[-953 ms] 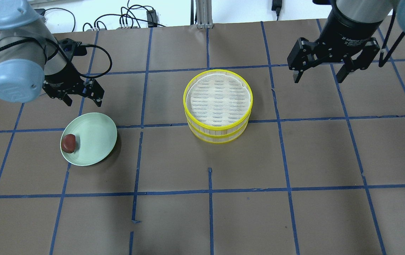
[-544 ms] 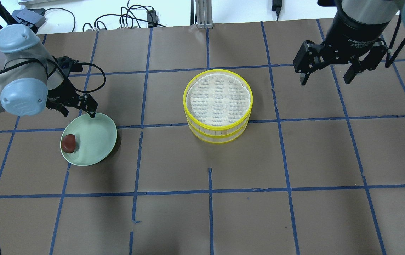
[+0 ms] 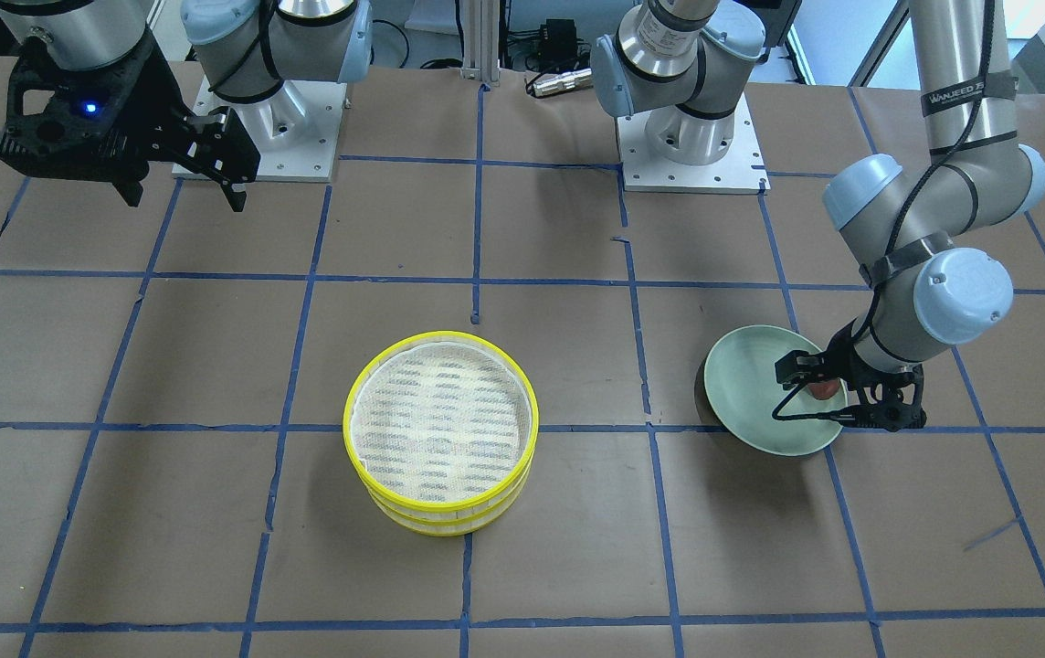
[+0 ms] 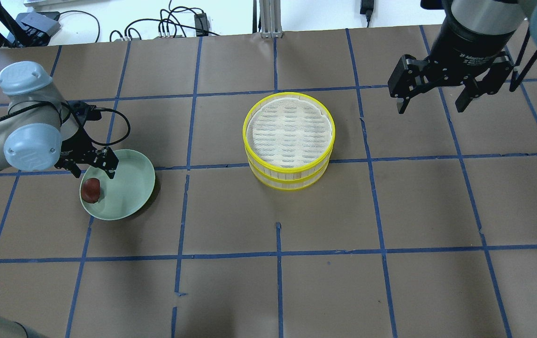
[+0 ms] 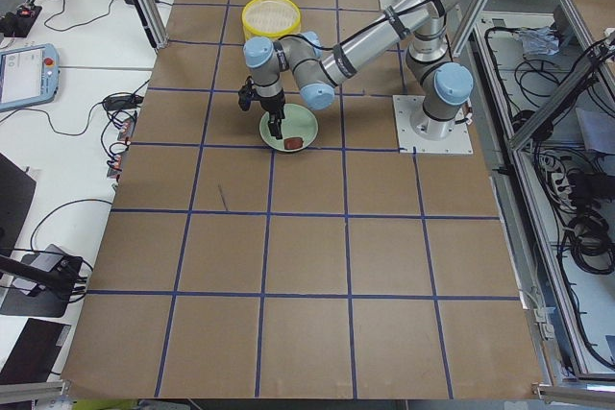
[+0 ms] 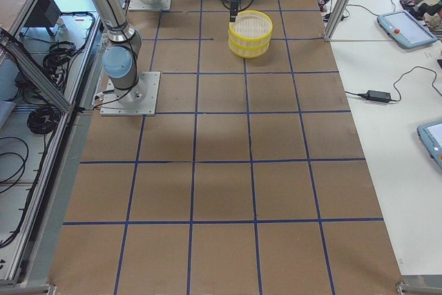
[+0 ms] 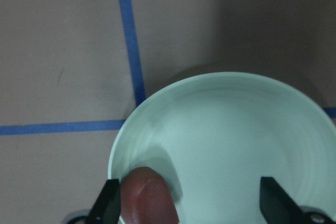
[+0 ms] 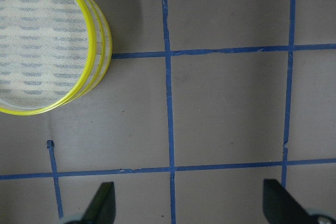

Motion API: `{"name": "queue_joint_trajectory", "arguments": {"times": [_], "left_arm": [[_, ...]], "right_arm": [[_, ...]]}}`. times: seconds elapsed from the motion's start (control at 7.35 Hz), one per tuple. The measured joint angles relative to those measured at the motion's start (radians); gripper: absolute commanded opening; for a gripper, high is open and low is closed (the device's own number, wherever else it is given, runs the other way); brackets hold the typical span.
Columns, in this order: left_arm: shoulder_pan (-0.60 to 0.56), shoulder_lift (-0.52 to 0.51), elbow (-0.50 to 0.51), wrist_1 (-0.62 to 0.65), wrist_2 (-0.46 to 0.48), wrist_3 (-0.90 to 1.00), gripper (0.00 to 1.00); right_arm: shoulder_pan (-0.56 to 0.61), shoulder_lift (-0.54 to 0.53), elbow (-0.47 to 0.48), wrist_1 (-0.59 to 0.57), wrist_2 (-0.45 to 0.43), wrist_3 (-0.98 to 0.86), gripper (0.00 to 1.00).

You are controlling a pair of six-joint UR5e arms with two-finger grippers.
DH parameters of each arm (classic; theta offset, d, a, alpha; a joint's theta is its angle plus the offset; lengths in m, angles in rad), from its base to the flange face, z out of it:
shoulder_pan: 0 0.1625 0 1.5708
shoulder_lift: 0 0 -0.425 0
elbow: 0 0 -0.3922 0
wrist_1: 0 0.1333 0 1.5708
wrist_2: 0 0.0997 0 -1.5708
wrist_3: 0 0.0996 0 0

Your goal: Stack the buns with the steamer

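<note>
Closest to the robot, as the overhead view has it, the brown surface (image 4: pixel 390 211) shows only paper and blue tape lines, so a carry toward the middle meets no obstacle.

Next out is the pale green plate (image 4: pixel 130 185), with the reddish-brown bun (image 4: pixel 91 190) lying against its raised rim at about nine o'clock. The left tool (image 4: pixel 94 172) hangs low over the plate's ten o'clock edge. It is spread wide and grips nothing. It looks lined up to bracket the bun, which I judge to be the step in hand.

The wrist camera shows that the bun (image 7: pixel 149 198) is off-centre, just beside one finger (image 7: pixel 107 205) and well apart from the other. A small shift toward the rim would centre it. That rim (image 7: pixel 118 150) is the tight edge, leaving the outer finger little room between bun and lip. The bowl side at three o'clock is wide open.

Farther out, between two and three o'clock from the plate, stands the yellow-rimmed steamer (image 4: pixel 288 136), two tiers stacked with a pale woven liner on top. It stands well apart from the plate, with room all round. No white bun shows in any view.

Farthest, toward two o'clock from the steamer, the right tool (image 4: pixel 429 109) hangs high over bare surface, spread wide and empty, apparently parked out of the left arm's path.
</note>
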Motion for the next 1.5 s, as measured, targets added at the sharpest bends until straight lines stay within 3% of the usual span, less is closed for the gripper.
{"name": "queue_joint_trajectory", "arguments": {"times": [0.27,0.41,0.54,0.68,0.95,1.5], "left_arm": [[0.009,-0.007,-0.02,0.008,0.006,0.003,0.85],[0.011,-0.011,-0.023,0.009,0.009,0.005,0.72],[0.012,-0.014,-0.025,0.009,0.015,0.007,0.44],[0.012,-0.017,-0.026,0.009,0.028,0.006,0.26],[0.013,-0.02,-0.024,0.009,0.052,-0.002,0.05],[-0.01,0.012,0.011,0.004,0.052,-0.03,0.0]], "right_arm": [[0.005,0.0,0.007,-0.003,0.001,0.005,0.99],[0.009,0.001,0.008,-0.007,0.001,0.006,0.99],[0.011,0.002,0.008,-0.009,0.001,0.007,0.99],[0.011,0.002,0.009,-0.009,0.001,0.008,0.99],[0.012,0.002,0.009,-0.009,0.001,0.009,0.99],[0.012,0.002,0.008,-0.014,0.001,0.009,0.99]]}}
